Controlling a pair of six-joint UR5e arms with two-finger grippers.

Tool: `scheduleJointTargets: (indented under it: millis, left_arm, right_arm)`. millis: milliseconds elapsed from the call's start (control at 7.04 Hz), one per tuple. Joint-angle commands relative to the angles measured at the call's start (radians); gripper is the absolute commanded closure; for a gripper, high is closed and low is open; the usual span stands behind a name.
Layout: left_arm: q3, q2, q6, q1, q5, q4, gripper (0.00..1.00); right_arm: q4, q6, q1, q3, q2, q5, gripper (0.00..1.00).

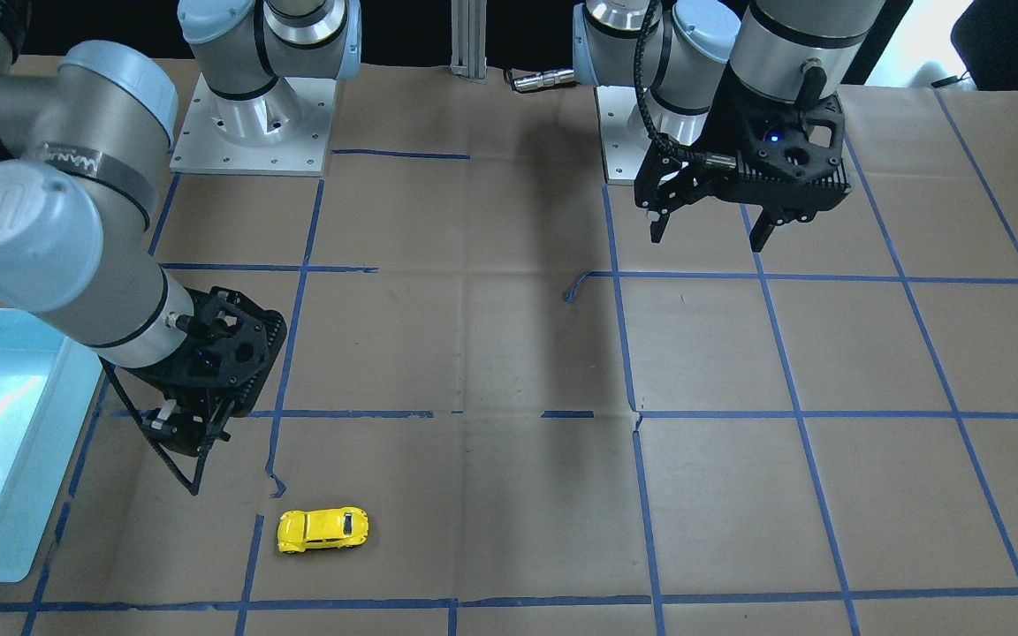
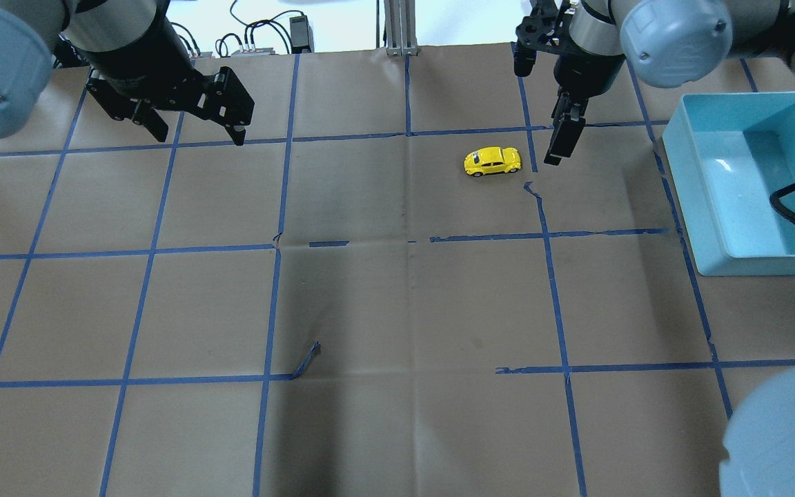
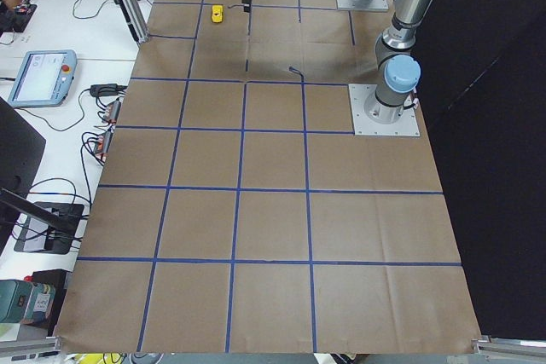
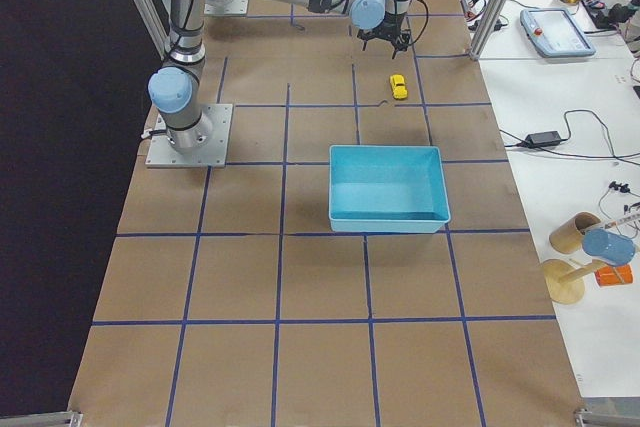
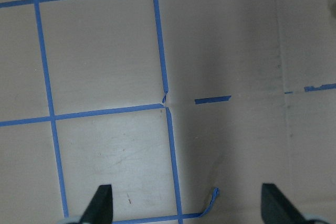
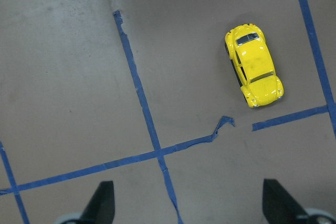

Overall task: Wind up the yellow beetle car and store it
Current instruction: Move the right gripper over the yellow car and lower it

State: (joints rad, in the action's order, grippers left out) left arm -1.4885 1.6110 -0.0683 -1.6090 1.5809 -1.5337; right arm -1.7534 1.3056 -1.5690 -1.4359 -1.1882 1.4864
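The yellow beetle car stands on its wheels on the brown paper at the far side of the table. It also shows in the front view and in the right wrist view, where it lies ahead and to the right of the fingers. My right gripper is open and empty. It hangs above the paper just beside the car, apart from it, and also shows in the front view. My left gripper is open and empty, raised over the far left of the table, and shows in the front view.
A light blue bin stands at the table's right edge, near the right arm; it also shows in the front view. Blue tape lines grid the brown paper, with some loose torn ends.
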Motion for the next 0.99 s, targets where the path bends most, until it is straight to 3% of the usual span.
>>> scheduleJointTargets:
  millis: [0, 284, 852]
  left_arm:
    - [-0.004, 0.007, -0.005, 0.001, 0.001, 0.029, 0.02]
    - [-0.006, 0.023, -0.004, 0.0, -0.002, 0.029, 0.02]
    - [-0.004, 0.013, -0.005, 0.001, 0.001, 0.027, 0.01]
  right_arm:
    - [-0.171, 0.094, -0.057, 0.0, 0.096, 0.023, 0.0]
    - [-0.303, 0.247, -0.065, 0.003, 0.198, 0.025, 0.0]
    - [-0.374, 0.293, -0.066, 0.006, 0.255, 0.022, 0.03]
